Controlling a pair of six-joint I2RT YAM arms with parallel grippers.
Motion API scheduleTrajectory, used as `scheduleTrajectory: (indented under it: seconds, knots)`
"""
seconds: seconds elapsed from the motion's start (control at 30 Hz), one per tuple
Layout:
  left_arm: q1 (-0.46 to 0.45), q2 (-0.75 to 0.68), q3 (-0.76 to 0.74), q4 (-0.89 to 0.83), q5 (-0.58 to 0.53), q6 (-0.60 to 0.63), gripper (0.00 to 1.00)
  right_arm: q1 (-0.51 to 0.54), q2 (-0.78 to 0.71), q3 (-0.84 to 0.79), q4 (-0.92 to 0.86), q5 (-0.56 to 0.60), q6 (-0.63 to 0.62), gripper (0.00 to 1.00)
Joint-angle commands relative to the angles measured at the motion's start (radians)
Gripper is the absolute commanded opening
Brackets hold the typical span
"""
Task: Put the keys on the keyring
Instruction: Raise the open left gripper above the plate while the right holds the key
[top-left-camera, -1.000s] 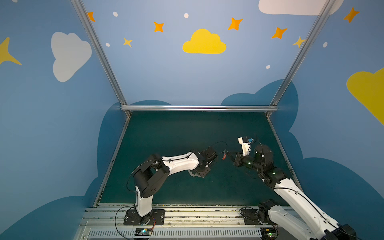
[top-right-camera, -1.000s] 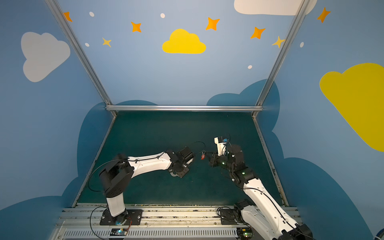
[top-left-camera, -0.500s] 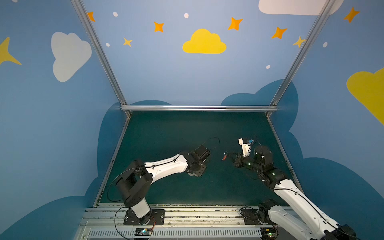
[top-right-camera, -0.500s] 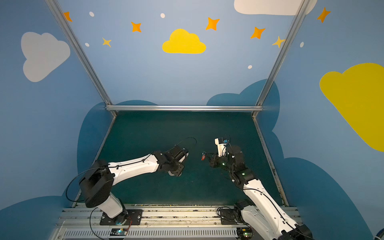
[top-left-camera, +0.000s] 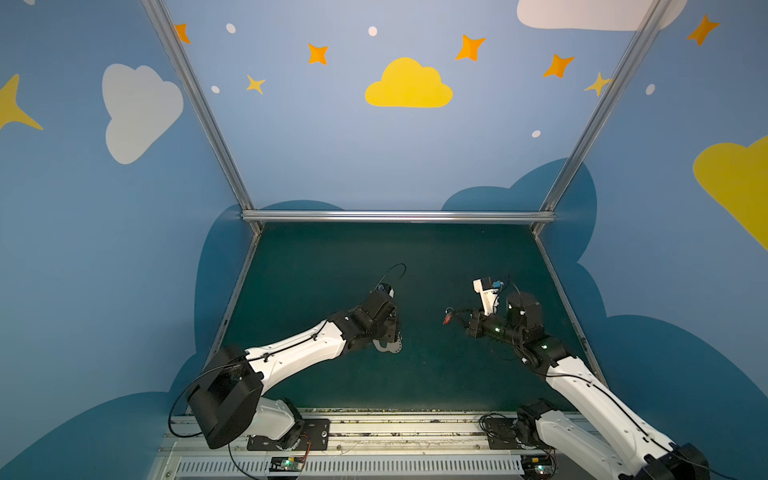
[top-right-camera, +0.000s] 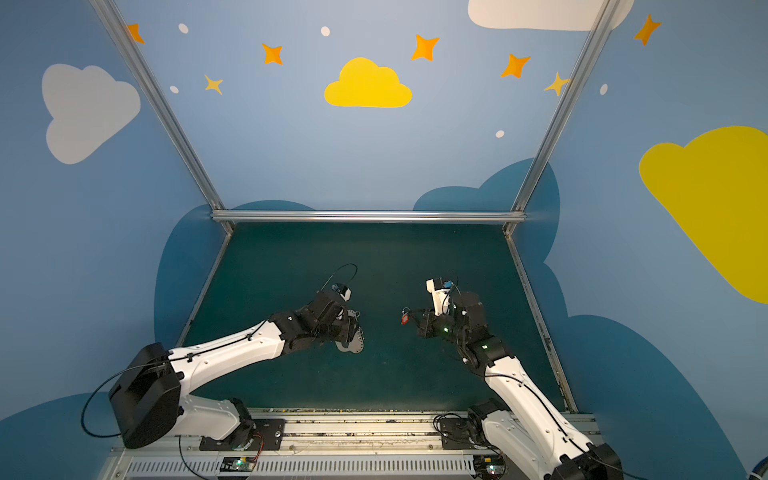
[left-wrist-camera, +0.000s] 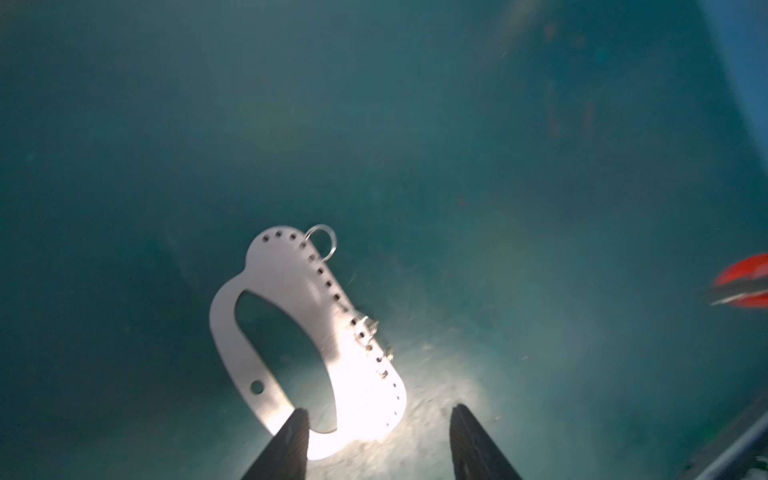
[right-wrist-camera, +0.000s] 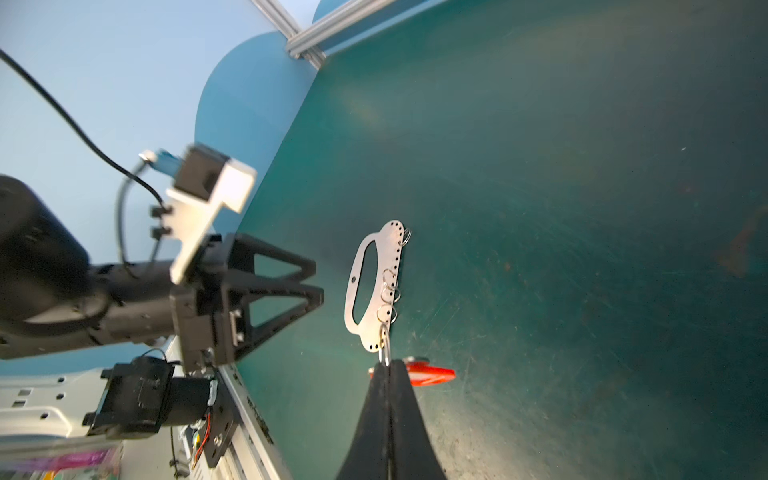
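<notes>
And there it was: the left gripper (left-wrist-camera: 379, 411) was seen with its jaws spread wide and nothing held, poised low over one end of the flat grey plate (left-wrist-camera: 282, 266). The plate lay loose on the green tabletop (top-left-camera: 374, 257), a little left of the middle and toward the front edge. A keyring (left-wrist-camera: 334, 243) was hooked through a hole at the plate's other end, and more loops like it were strung along the same holed edge (none could be made out as pried open).

Over on the right, the right gripper (right-wrist-camera: 388, 368) was clamped tight on the keys (right-wrist-camera: 432, 374). The red-orange tag jutted out beside the tips and a thin wire loop poked ahead of them. The set was carried right of the tabletop's middle, well apart from the plate and apparently clear of the surface.

Trouble was easily pictured from here. With the plate unheld, any push from the keys would likely send it skidding across the tabletop. A plate that thin and flat could be missed or scraped over when the left jaws were closed. The keys were pinched by so little that a twist might swing or drop them.
</notes>
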Motion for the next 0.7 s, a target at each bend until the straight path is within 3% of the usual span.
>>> scheduleTrajectory:
  seconds: [0.0,0.1,0.3,0.47,0.67]
  knots:
    - [0.005,-0.072,-0.097,0.124,0.051,-0.018,0.6,0.014,0.001,-0.015,-0.018,-0.024,-0.032,0.0]
    - [0.009,-0.099,-0.188,0.229,0.043,-0.041,0.58,0.024,-0.02,-0.039,-0.021,-0.024,-0.026,0.0]
    - [0.006,-0.032,-0.197,0.226,0.129,0.035,0.46,0.047,0.007,-0.078,0.026,-0.132,-0.009,0.0]
    - [0.006,-0.008,-0.217,0.27,0.1,0.027,0.51,0.076,0.001,-0.076,-0.021,-0.088,-0.031,0.0]
    - [0.007,0.072,-0.191,0.28,0.15,0.059,0.41,0.073,-0.015,-0.074,-0.014,-0.051,-0.019,0.0]
